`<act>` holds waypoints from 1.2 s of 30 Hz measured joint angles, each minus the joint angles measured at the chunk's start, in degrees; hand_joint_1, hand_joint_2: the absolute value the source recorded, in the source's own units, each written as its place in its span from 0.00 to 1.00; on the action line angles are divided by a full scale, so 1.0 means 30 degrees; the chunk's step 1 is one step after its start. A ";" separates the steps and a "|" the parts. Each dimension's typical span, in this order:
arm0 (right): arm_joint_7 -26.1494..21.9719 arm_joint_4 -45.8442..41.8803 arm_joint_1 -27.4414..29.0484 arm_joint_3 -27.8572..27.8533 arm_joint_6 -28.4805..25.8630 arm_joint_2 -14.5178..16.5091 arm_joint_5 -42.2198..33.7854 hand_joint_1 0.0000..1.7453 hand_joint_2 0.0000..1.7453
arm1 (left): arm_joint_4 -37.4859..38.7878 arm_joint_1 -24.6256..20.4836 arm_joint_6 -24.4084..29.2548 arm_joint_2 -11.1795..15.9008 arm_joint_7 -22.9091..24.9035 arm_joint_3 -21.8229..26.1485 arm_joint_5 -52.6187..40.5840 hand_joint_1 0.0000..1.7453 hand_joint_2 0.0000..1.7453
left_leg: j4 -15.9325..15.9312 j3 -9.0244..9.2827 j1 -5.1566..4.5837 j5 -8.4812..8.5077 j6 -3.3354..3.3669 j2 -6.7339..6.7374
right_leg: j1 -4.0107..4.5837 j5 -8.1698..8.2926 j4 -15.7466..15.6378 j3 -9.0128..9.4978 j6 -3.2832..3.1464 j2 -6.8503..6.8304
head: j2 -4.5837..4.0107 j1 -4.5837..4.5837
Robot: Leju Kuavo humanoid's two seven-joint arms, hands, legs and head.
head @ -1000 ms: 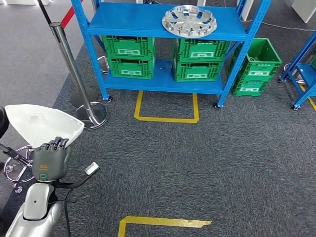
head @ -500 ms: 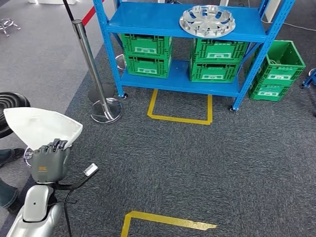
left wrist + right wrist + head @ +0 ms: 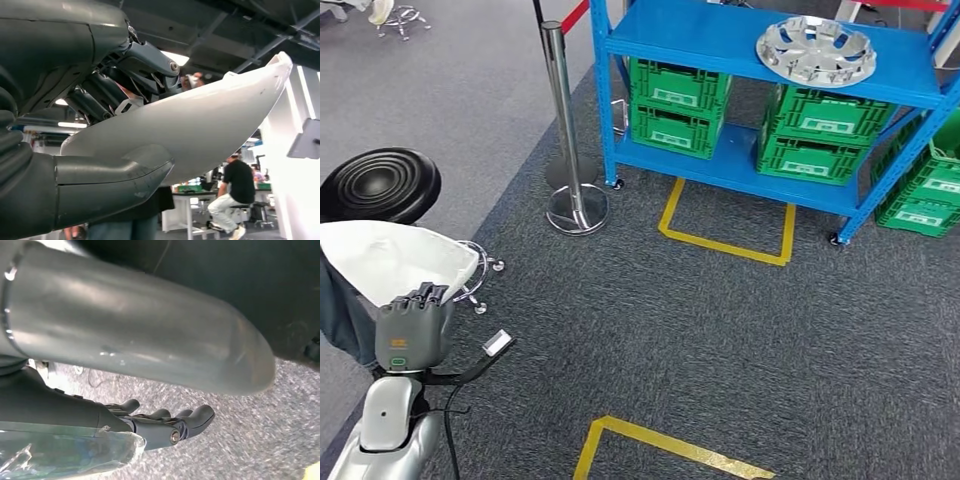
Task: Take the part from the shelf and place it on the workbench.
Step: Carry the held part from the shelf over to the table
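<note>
I am carrying, not picking: the blue shelf stands well ahead on the grey carpet, and the white part is already off it, held low at my left side. The table I have to reach is nowhere in the head view, so my job now is to walk and turn slowly until it comes up, keeping the load level and close to the body. The black stool sits just beside the part and the chrome post stands near the shelf's corner, so I would give both a wide berth while swinging round.

The left robot hand grips the part at its near edge; in the left wrist view the fingers lie over the curved shell and the thumb presses under it. That is an edge hold on a broad, light-looking shell, so I judge it could pivot if I jerk. The right robot hand hangs over the carpet with its fingers apart, holding nothing.

The part's far end is cut off at the head view's edge. A silver wheel cover and green crates stay on the shelf. The small white tag near my wrist I cannot identify.
</note>
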 joint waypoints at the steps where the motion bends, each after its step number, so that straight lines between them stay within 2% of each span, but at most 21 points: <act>1: -0.0002 -0.0002 0.0000 0.0000 0.0000 0.0000 0.0000 0.00 0.00 | -0.0002 -0.0016 -0.0002 -0.0002 0.0016 -0.0002 0.0000 1.00 1.00 | -0.0025 -0.0025 0.0033 0.0044 0.0102 -0.0187 | -0.0036 -0.0620 0.1061 -0.0498 0.0051 0.0586 | 0.0000 0.0044; 3: 0.0002 0.0004 0.0024 0.0000 -0.0002 0.0000 -0.0002 0.00 0.00 | 0.0004 -0.0030 -0.0004 -0.0013 0.0066 -0.0002 0.0000 1.00 1.00 | -0.0013 -0.0128 -0.0003 0.0093 0.0213 -0.0612 | -0.0046 -0.1868 0.3837 -0.1795 0.0049 0.1331 | 0.0000 0.0104; 5: 0.0016 0.0011 0.0078 0.0000 -0.0005 -0.0004 0.0000 0.00 0.00 | 0.0020 0.0008 -0.0005 -0.0016 0.0109 -0.0002 0.0000 1.00 1.00 | -0.0001 -0.0169 -0.0054 0.0129 0.0242 -0.1112 | -0.0035 -0.1932 0.4973 -0.2431 -0.0018 0.1455 | 0.0000 0.0113; 7: 0.0027 0.0013 0.0097 0.0000 -0.0007 -0.0007 0.0004 0.00 0.00 | 0.0033 0.0035 -0.0005 -0.0020 0.0142 -0.0002 0.0000 1.00 1.00 | 0.0016 -0.0147 -0.0089 0.0158 0.0218 -0.1654 | -0.0036 -0.0583 0.3112 -0.1648 -0.0180 0.1697 | 0.0000 0.0117; 9: 0.0027 0.0022 0.0068 -0.0004 -0.0004 -0.0018 0.0006 0.00 0.00 | 0.0035 0.0023 -0.0005 -0.0038 0.0157 0.0000 0.0000 1.00 1.00 | 0.0067 -0.0198 -0.0093 0.0199 0.0117 -0.2113 | -0.0087 0.0526 0.0453 -0.0449 -0.0381 0.2659 | 0.0000 0.0102; 11: 0.0024 0.0033 0.0042 -0.0007 0.0004 -0.0029 0.0006 0.00 0.00 | 0.0035 0.0016 -0.0005 -0.0036 0.0157 0.0022 0.0000 1.00 1.00 | 0.0104 -0.0387 -0.0023 0.0305 -0.0107 -0.2498 | -0.0094 0.0713 -0.0613 0.0062 -0.0445 0.3278 | 0.0000 0.0088; 13: 0.0035 0.0034 0.0039 -0.0007 0.0007 -0.0023 0.0004 0.00 0.00 | 0.0035 0.0068 -0.0004 -0.0004 0.0151 0.0054 0.0000 1.00 1.00 | 0.0107 -0.0559 0.0064 0.0417 -0.0366 -0.2844 | -0.0083 0.0789 -0.0717 0.0142 -0.0487 0.2911 | 0.0000 0.0099; 14: 0.0036 0.0034 0.0040 -0.0007 0.0007 -0.0022 0.0006 0.00 0.00 | 0.0035 0.0106 -0.0002 0.0014 0.0144 0.0071 0.0000 1.00 1.00 | 0.0213 -0.0640 0.0058 0.0341 -0.0475 -0.2657 | -0.0112 0.0848 -0.0782 0.0175 -0.0555 0.2673 | 0.0000 0.0079; 17: 0.0027 0.0035 0.0063 -0.0005 0.0005 -0.0018 0.0024 0.00 0.00 | 0.0036 0.0052 0.0002 0.0047 0.0117 0.0144 0.0000 1.00 1.00 | 0.2387 -0.1656 0.0030 -0.0995 -0.0805 -0.1105 | -0.0149 0.0945 -0.0942 0.0264 -0.0737 0.1846 | 0.0000 -0.0125; 19: 0.0036 0.0038 0.0097 -0.0007 -0.0007 -0.0036 0.0047 0.00 0.00 | 0.0046 0.0052 -0.0002 0.0038 0.0089 0.0189 0.0000 1.00 1.00 | 0.4551 -0.2648 0.0130 -0.1908 -0.0980 -0.0661 | -0.0116 0.0905 -0.0926 0.0256 -0.0787 0.1257 | 0.0000 -0.0173; 21: 0.0058 0.0042 0.0113 -0.0004 -0.0024 -0.0056 0.0097 0.00 0.00 | 0.0055 0.0167 -0.0005 0.0036 0.0064 0.0304 0.0000 1.00 1.00 | 0.4768 -0.2650 0.0206 -0.1626 -0.1058 -0.0522 | -0.0103 0.0849 -0.0898 0.0256 -0.0775 0.0714 | 0.0000 -0.0174; 23: 0.0084 0.0042 0.0094 0.0006 -0.0040 -0.0058 0.0162 0.00 0.00 | 0.0055 0.0268 -0.0005 0.0046 0.0038 0.0512 0.0000 1.00 1.00 | 0.2691 -0.1442 0.0208 -0.0519 -0.1016 -0.0083 | -0.0088 0.0762 -0.0869 0.0323 -0.0690 0.0243 | 0.0000 -0.0180; 25: 0.0096 0.0042 0.0070 0.0022 -0.0058 -0.0058 0.0224 0.00 0.00 | 0.0035 0.0321 -0.0005 0.0047 -0.0031 0.0727 0.0000 1.00 1.00 | 0.0750 -0.0385 0.0038 -0.0013 -0.0792 0.0729 | 0.0039 0.0632 -0.0814 0.0388 -0.0507 -0.0144 | 0.0000 -0.0194; 26: 0.0104 0.0042 0.0061 0.0035 -0.0064 -0.0058 0.0262 0.00 0.00 | 0.0013 0.0394 -0.0004 0.0047 -0.0097 0.0853 0.0000 1.00 1.00 | 0.0360 -0.0209 -0.0045 -0.0049 -0.0637 0.0961 | 0.0109 0.0573 -0.0799 0.0423 -0.0410 -0.0335 | 0.0000 -0.0174; 28: 0.0131 0.0042 0.0044 0.0064 -0.0066 -0.0058 0.0344 0.00 0.00 | -0.0046 0.0723 0.0000 0.0053 -0.0301 0.1212 0.0000 1.00 1.00 | 0.0273 -0.0227 -0.0113 -0.0110 -0.0301 0.0701 | 0.0158 0.0466 -0.0811 0.0514 -0.0224 -0.0729 | 0.0000 -0.0136; 29: 0.0144 0.0042 0.0034 0.0078 -0.0064 -0.0058 0.0386 0.00 0.00 | -0.0087 0.0931 0.0002 0.0055 -0.0439 0.1432 0.0000 1.00 1.00 | 0.0236 -0.0225 -0.0099 -0.0095 -0.0184 0.0496 | 0.0131 0.0326 -0.0735 0.0517 -0.0123 -0.0671 | 0.0000 -0.0115; 31: 0.0153 0.0042 0.0018 0.0124 -0.0055 -0.0058 0.0457 0.00 0.00 | -0.0177 0.1175 0.0002 0.0040 -0.0769 0.1865 0.0000 1.00 1.00 | 0.0165 -0.0219 -0.0026 -0.0028 0.0063 0.0073 | 0.0054 -0.0464 0.0361 0.0057 0.0023 0.0172 | 0.0000 -0.0045; 33: 0.0155 0.0044 0.0031 0.0189 -0.0045 -0.0064 0.0499 0.00 0.00 | -0.0230 0.1269 0.0002 0.0005 -0.1009 0.2218 0.0002 1.00 1.00 | 0.0162 -0.0265 -0.0024 0.0008 0.0203 -0.0394 | 0.0020 -0.1722 0.2965 -0.1184 0.0037 0.1160 | 0.0000 0.0033; 34: 0.0160 0.0046 0.0057 0.0217 -0.0042 -0.0069 0.0505 0.00 0.00 | -0.0235 0.1337 0.0002 -0.0015 -0.1069 0.2358 0.0004 1.00 1.00 | 0.0164 -0.0279 -0.0048 0.0021 0.0230 -0.0657 | 0.0027 -0.2141 0.4223 -0.1839 0.0018 0.1350 | 0.0000 0.0039; 35: 0.0169 0.0047 0.0082 0.0230 -0.0040 -0.0075 0.0507 0.00 0.00 | -0.0235 0.1424 0.0002 -0.0026 -0.1096 0.2468 0.0005 1.00 1.00 | 0.0168 -0.0281 -0.0074 0.0028 0.0239 -0.0925 | 0.0040 -0.2205 0.4915 -0.2263 -0.0020 0.1428 | 0.0000 0.0039; 36: 0.0180 0.0047 0.0100 0.0237 -0.0038 -0.0078 0.0510 0.00 0.00 | -0.0235 0.1504 0.0002 -0.0036 -0.1116 0.2559 0.0007 1.00 1.00 | 0.0175 -0.0269 -0.0095 0.0032 0.0243 -0.1208 | 0.0053 -0.1843 0.4814 -0.2331 -0.0078 0.1480 | 0.0000 0.0039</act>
